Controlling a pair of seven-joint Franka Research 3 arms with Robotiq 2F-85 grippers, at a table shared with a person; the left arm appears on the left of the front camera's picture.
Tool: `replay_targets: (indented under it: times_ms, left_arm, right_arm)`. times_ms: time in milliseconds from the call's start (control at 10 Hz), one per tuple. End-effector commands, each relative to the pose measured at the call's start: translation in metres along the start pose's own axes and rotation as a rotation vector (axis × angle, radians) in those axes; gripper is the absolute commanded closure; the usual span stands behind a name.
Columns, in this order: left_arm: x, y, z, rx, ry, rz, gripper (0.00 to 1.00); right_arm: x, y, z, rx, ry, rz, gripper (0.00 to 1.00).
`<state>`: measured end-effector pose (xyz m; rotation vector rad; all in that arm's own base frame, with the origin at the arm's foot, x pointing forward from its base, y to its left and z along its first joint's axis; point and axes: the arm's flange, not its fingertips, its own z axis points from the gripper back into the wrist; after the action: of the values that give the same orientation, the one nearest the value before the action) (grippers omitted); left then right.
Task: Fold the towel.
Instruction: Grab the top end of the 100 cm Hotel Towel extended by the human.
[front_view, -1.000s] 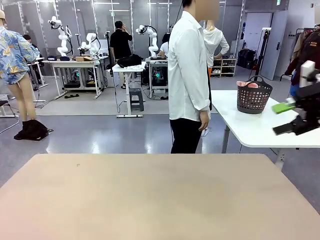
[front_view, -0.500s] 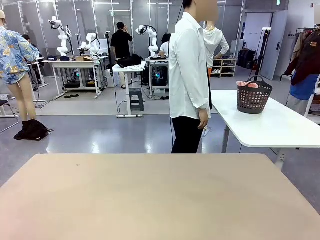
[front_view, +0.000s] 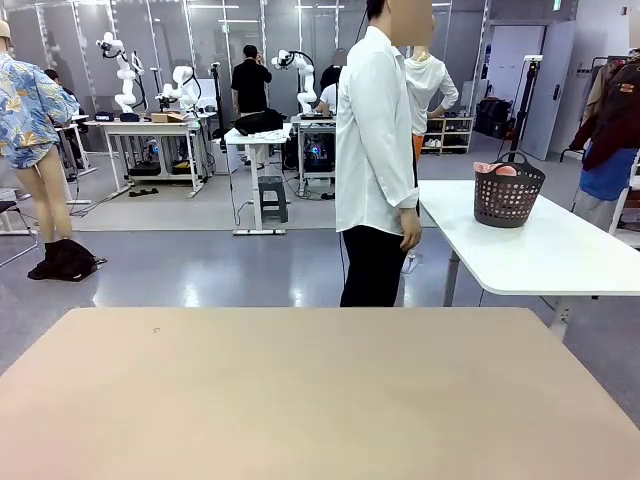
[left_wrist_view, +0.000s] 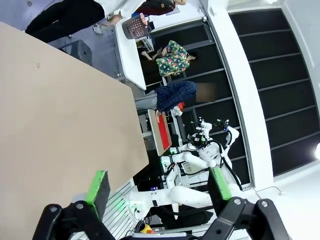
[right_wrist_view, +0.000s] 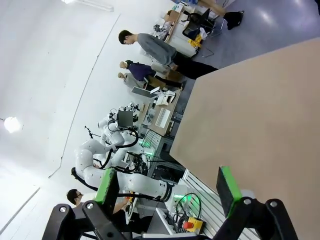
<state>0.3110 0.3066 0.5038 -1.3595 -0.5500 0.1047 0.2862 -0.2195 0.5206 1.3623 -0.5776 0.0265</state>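
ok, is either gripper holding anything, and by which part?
Nothing held. The left gripper and right gripper are both open and empty; the towel sits in the basket.

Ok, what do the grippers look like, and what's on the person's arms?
The left gripper and the right gripper are alike: black angular linkages with round bolt heads, each tipped with two bright green pads. The person wears a white long-sleeved shirt, the sleeve reaching the wrist.
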Motion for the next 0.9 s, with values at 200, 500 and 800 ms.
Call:
replay_targets:
  times_ms: [200,500,800]
  left_arm:
    - [-0.0035,-0.0034,-0.0002,0.003,0.01,-0.001,0.0]
    - [-0.0035,-0.0034,-0.0002,0.003,0.01,-0.001,0.0]
    - [-0.0035,-0.0034,-0.0002,0.003,0.01,-0.001,0.0]
  right_arm:
    - [-0.0012,0.0012,0.0007,0.02,0.002,0.004,0.0]
    - [-0.0012,0.0012,0.0007,0.02,0.002,0.004,0.0]
    - [-0.0012,0.0012,0.0007,0.02,0.002,0.004,0.0]
